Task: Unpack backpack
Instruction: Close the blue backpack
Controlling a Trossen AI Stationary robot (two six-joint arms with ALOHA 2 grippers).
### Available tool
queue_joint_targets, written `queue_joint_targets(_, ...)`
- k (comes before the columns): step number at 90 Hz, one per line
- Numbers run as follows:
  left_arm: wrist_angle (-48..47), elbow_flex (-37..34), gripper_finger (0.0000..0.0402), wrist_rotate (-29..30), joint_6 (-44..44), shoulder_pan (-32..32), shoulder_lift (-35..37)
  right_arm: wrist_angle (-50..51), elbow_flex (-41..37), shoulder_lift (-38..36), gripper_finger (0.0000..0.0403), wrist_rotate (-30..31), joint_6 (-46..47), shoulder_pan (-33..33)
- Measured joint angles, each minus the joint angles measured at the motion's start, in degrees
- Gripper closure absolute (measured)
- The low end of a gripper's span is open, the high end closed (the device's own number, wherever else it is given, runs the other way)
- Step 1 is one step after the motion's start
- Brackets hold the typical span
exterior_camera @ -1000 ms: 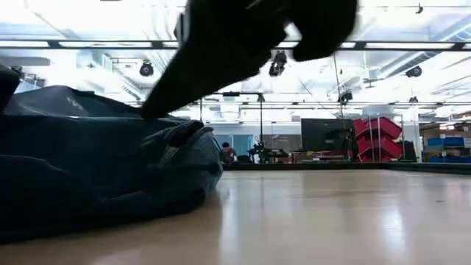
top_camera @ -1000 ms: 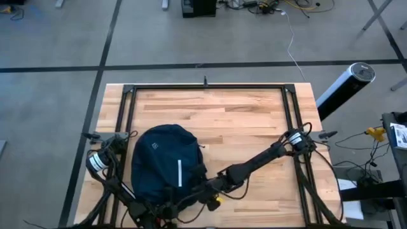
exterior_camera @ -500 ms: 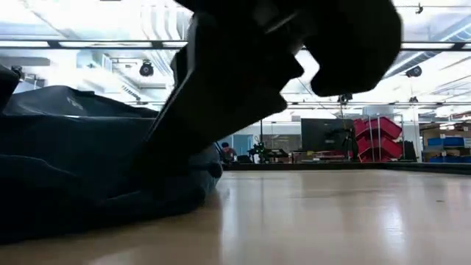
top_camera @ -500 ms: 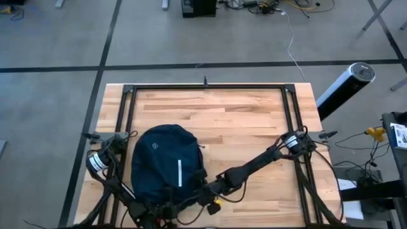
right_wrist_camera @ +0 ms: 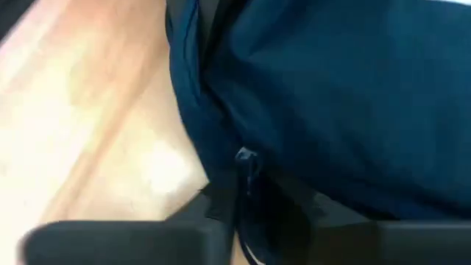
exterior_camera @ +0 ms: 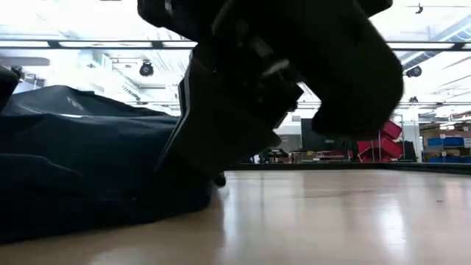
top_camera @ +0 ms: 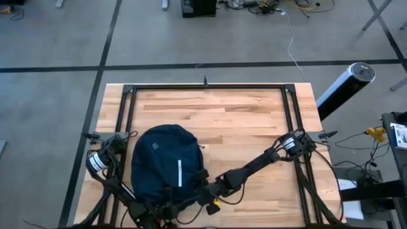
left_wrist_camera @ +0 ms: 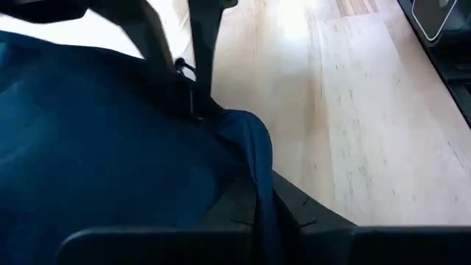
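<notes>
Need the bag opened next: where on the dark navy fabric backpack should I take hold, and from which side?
Probably the small zipper pull on the dark navy soft fabric backpack, at its near right edge, where the right gripper already is. Approach low from the right over the bare wooden table: the bag lies flat and floppy, so the pull is the one firm tab.

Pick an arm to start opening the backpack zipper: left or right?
Right, probably. Its wrist view shows a zipper pull just ahead of the right pincer, at the backpack's near edge. The left pincer is also against the fabric, where a fold sits between its fingers, so it suits bracing.
</notes>
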State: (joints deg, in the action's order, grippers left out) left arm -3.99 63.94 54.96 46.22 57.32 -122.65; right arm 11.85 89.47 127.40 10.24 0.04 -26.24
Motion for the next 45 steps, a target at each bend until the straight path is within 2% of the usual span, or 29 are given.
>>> queue_joint_targets(5,0.0,0.0,0.0402,0.02,0.0,0.0,0.0,0.36,-0.07,-0.81,0.0394,0.59,-1.08,-0.35)
queue_joint_targets(19,0.03,-0.02,0.0402,0.02,0.3,0.01,0.0,1.81,-0.07,-3.29,0.0399,3.61,-0.78,-0.79)
queue_joint_targets(33,0.2,-0.02,0.0402,0.11,0.55,0.02,-0.04,6.42,-0.07,-5.66,0.0401,6.01,0.03,-0.89)
queue_joint_targets(45,0.21,-0.02,0.0402,0.03,0.74,0.11,-0.04,11.38,-0.07,-7.61,0.0402,10.46,-0.1,-0.42)
